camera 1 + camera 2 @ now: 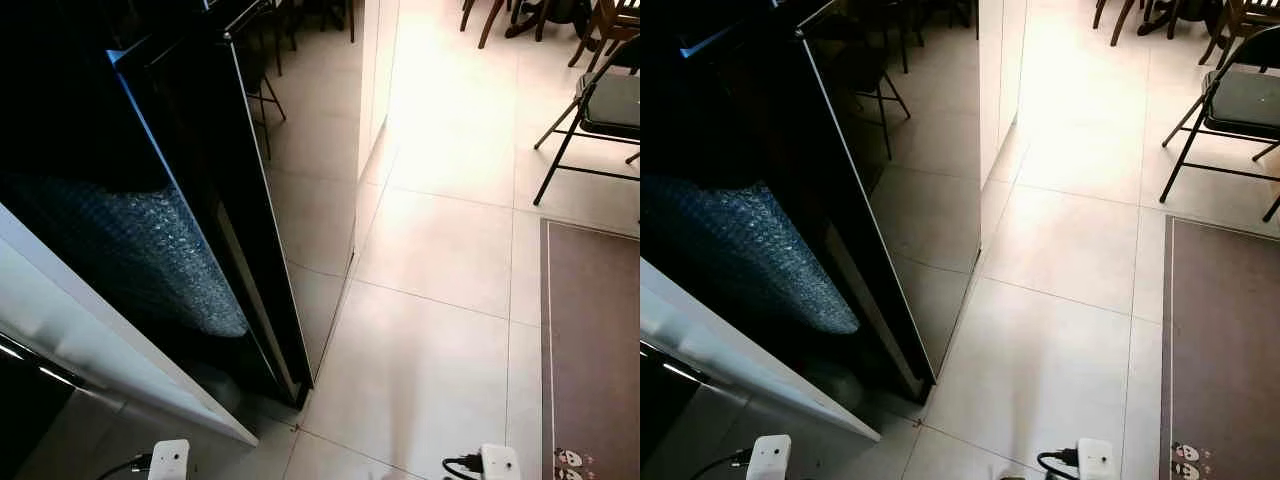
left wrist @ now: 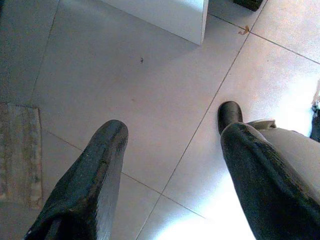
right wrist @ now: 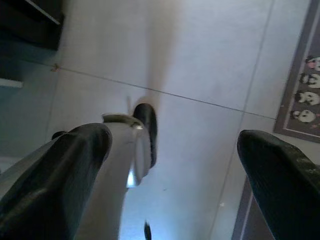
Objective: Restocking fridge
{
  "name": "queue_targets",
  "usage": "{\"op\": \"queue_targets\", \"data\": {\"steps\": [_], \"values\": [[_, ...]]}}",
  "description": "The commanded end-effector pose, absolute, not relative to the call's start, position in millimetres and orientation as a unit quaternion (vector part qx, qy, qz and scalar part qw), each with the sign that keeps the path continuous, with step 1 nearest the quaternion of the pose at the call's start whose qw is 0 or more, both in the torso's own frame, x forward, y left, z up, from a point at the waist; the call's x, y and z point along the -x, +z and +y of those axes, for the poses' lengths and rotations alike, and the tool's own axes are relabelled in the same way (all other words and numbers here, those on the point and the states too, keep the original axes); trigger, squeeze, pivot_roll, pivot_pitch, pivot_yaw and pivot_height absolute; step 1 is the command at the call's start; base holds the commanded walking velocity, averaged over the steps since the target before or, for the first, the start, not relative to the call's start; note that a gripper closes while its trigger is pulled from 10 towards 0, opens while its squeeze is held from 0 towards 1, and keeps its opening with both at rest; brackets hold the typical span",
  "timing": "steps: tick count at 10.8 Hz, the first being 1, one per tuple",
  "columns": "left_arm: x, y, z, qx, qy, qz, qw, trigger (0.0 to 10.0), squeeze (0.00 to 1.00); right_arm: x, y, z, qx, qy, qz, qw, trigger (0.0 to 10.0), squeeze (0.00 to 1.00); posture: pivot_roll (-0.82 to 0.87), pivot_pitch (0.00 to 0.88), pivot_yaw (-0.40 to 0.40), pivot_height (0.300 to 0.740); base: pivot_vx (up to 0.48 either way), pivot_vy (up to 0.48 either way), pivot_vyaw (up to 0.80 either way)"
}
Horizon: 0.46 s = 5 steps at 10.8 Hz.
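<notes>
A tall, glossy black fridge [image 1: 200, 180] stands on my left, its dark face mirroring the room. Bubble wrap [image 1: 130, 250] shows against that dark face. A white panel edge [image 1: 100, 340] runs slantwise below it at the lower left. Both arms hang low by my sides, their white wrist ends [image 1: 168, 460] [image 1: 498, 462] at the bottom of the eye views. In the wrist views my left gripper [image 2: 172, 132] and right gripper [image 3: 175, 137] are both open over the tiled floor, with nothing between their fingers. My own leg and dark foot [image 2: 230, 115] are beneath them.
Pale floor tiles [image 1: 430, 300] stretch ahead and to the right. A brown rug [image 1: 595, 340] lies on the right. A black folding chair [image 1: 600, 100] stands at the far right, with wooden chair legs [image 1: 490, 15] behind. A white cabinet side [image 1: 370, 70] stands beyond the fridge.
</notes>
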<state>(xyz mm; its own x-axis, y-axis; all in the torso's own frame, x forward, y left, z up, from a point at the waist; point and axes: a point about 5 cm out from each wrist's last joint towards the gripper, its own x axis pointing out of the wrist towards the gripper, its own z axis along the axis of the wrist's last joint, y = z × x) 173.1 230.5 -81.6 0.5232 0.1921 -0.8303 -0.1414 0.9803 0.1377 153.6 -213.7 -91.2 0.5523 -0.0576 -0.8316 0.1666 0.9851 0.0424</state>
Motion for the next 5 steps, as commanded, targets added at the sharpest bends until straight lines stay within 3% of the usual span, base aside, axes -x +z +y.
{"op": "queue_targets", "data": {"steps": [1, 5], "values": [[-165, -84, 235, -0.026, 0.100, 0.491, 0.865, 10.0, 0.00, -145, -95, -212, -0.061, -0.068, 0.480, 0.873, 10.0, 0.00, -0.10, 0.105, 0.062, 0.740, 0.000, 0.000, 0.00], [-165, -84, 235, -0.026, 0.094, 0.492, 0.865, 10.0, 0.00, -142, -98, -200, -0.073, -0.064, 0.484, 0.870, 10.0, 0.00, -0.10, 0.090, 0.061, 0.740, 0.000, 0.000, 0.00]]}}
